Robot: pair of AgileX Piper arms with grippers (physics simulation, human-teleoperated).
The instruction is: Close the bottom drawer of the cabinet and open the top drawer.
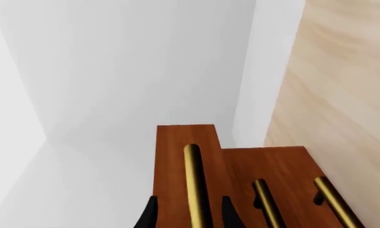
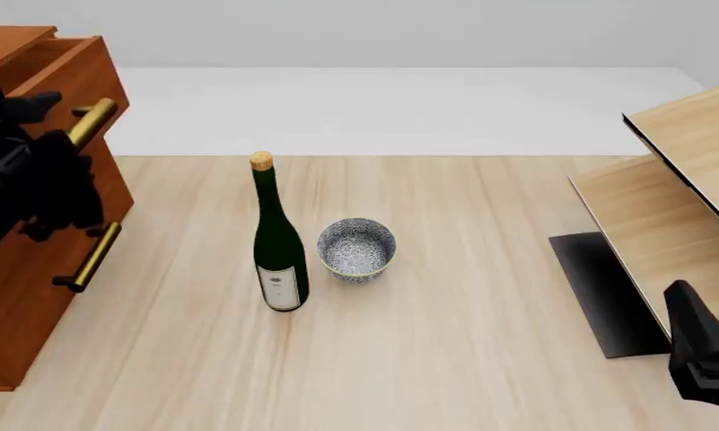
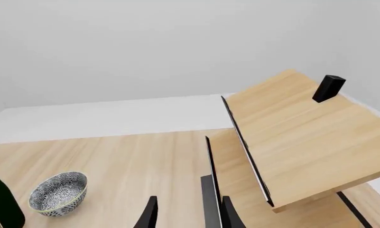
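The reddish-brown cabinet [image 2: 24,296] stands at the table's left edge. Its top drawer [image 2: 90,67] is pulled out past the fronts below. My left gripper [image 2: 72,153] is at the top drawer's brass handle [image 2: 96,118]. In the left wrist view the fingers [image 1: 150,216] stand on either side of that handle [image 1: 196,185] with gaps, so the gripper is open. The bottom drawer's handle [image 2: 92,256] shows below the arm, and its front lies flush with the middle one [image 1: 334,204]. My right gripper [image 2: 700,359] is open and empty at the front right [image 3: 188,216].
A dark green corked bottle [image 2: 277,242] and a patterned bowl [image 2: 356,250] stand mid-table. Pale wooden shelf boards [image 2: 682,171] on a black base [image 2: 605,292] stand at the right, close to my right gripper. A small black block [image 3: 329,88] sits on the upper board.
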